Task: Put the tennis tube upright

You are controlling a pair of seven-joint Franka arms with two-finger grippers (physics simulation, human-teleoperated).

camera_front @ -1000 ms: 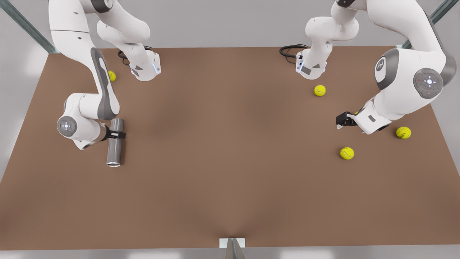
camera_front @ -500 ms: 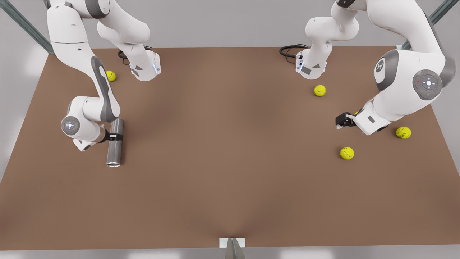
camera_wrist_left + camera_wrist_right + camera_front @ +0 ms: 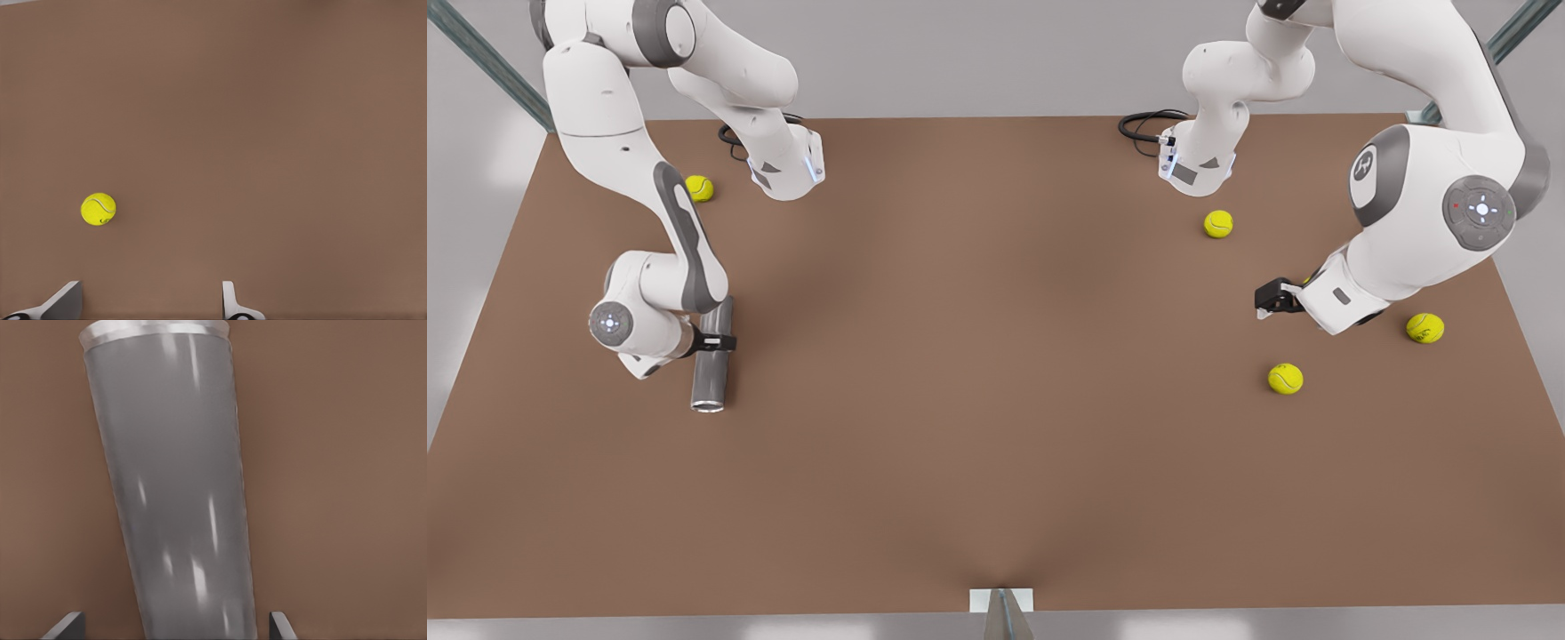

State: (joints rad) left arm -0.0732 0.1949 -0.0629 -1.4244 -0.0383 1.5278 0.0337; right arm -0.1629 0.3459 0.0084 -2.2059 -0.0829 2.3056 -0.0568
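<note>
The tennis tube (image 3: 711, 366) lay on the brown surface (image 3: 996, 462) with its silvery rim (image 3: 707, 407) at the end nearest the front camera, well off to the front view's left of the surface's middle. The right gripper (image 3: 718, 341) was at the tube's middle, its dark fingers (image 3: 727, 342) open on either side of the grey body; in the right wrist view the tube (image 3: 173, 487) ran away between the two fingertips (image 3: 65, 627), slightly tilted, rim (image 3: 155, 332) at the far end. Whether the tube's far end was lifted off the surface could not be told for sure. Far across from the tube, on the front view's right, the left gripper (image 3: 1267, 299) hung above the surface with its fingers (image 3: 230, 303) spread apart and holding nothing. A tennis ball (image 3: 1285, 379) lay near that gripper, seen also in the left wrist view (image 3: 99, 209); a second ball (image 3: 1424, 328) lay beyond the arm, a third (image 3: 1218, 223) farther back. Behind the tube, near the surface's far edge, a fourth ball (image 3: 699, 188) rested.
</note>
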